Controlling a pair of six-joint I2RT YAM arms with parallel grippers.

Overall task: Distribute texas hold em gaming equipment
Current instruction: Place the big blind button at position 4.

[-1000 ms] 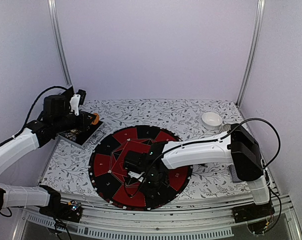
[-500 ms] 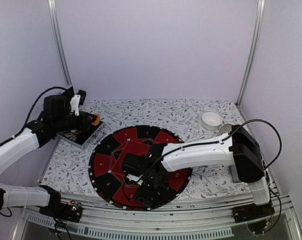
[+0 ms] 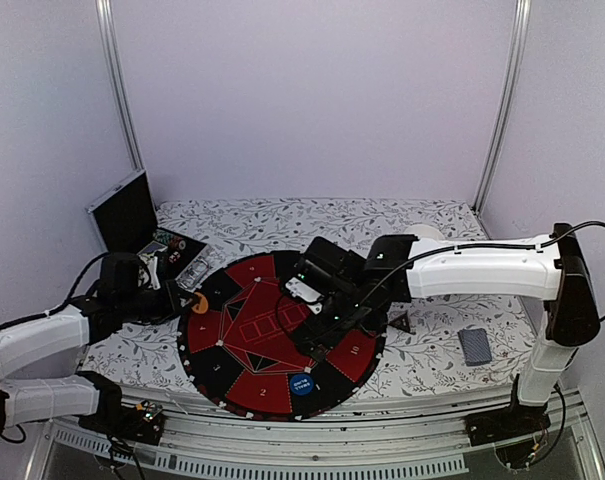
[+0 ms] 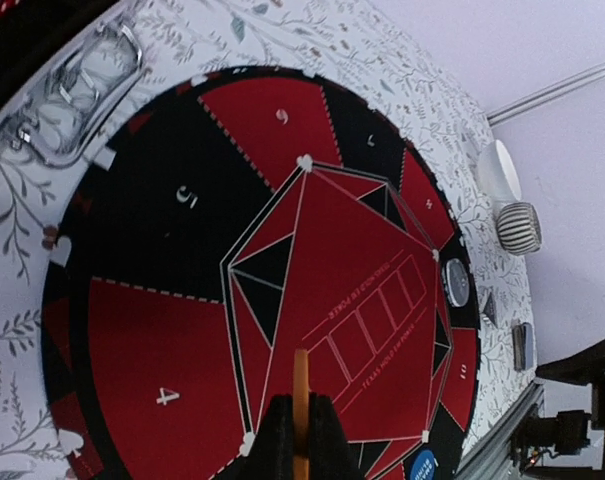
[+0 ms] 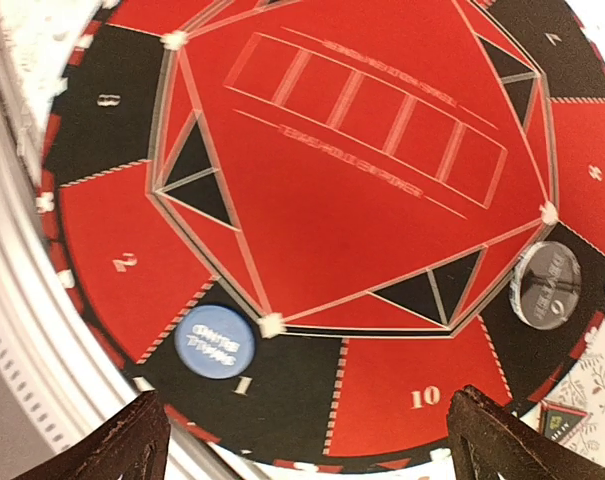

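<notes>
Orange disc button (image 4: 301, 372) in clenched left gripper (image 4: 301, 408); right gripper (image 5: 310, 418) released above round mat (image 5: 362, 230).

Soft, even, bright light; right wrist view blurry (blue disc button (image 5: 214, 341) lettering smeared).

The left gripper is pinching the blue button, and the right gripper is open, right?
Not quite. The left gripper is pinching the orange button, not the blue one; the left wrist view shows it edge-on between the fingers. The blue button lies on the mat. The right gripper is open, as you said.
</notes>
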